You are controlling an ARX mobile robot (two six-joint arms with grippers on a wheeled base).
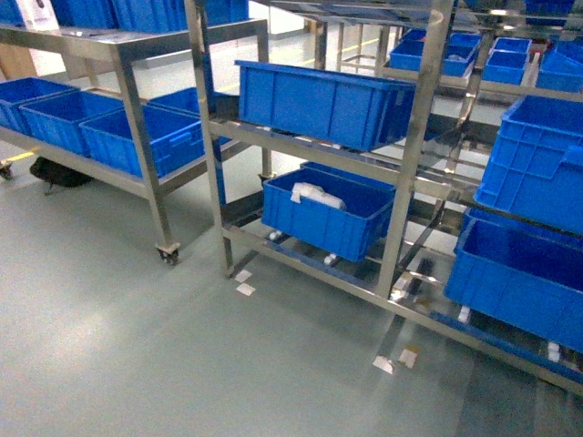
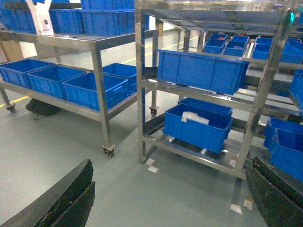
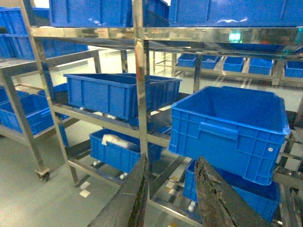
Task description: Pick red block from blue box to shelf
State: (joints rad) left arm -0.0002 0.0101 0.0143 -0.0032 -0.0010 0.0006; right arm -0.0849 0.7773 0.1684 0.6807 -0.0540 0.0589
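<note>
The red block is out of view in all three views. The shelf (image 1: 414,137) is a stainless-steel rack with shiny posts, straight ahead across the floor; it also shows as the shelf (image 2: 140,85) and the shelf (image 3: 138,71). Neither gripper appears in the head view. My left gripper (image 2: 171,163) is open, its dark fingers (image 2: 71,194) wide apart above bare floor. My right gripper (image 3: 172,158) is nearly closed, pointing at the rack's lower tiers.
Bright blue ribbed crates fill the rack: one (image 1: 319,100) on the middle tier, one holding a white bag (image 1: 328,214) below, bigger ones (image 1: 537,164) at right. A second rack on castors (image 1: 137,109) stands to the left. Tape marks (image 1: 244,282) dot the grey floor.
</note>
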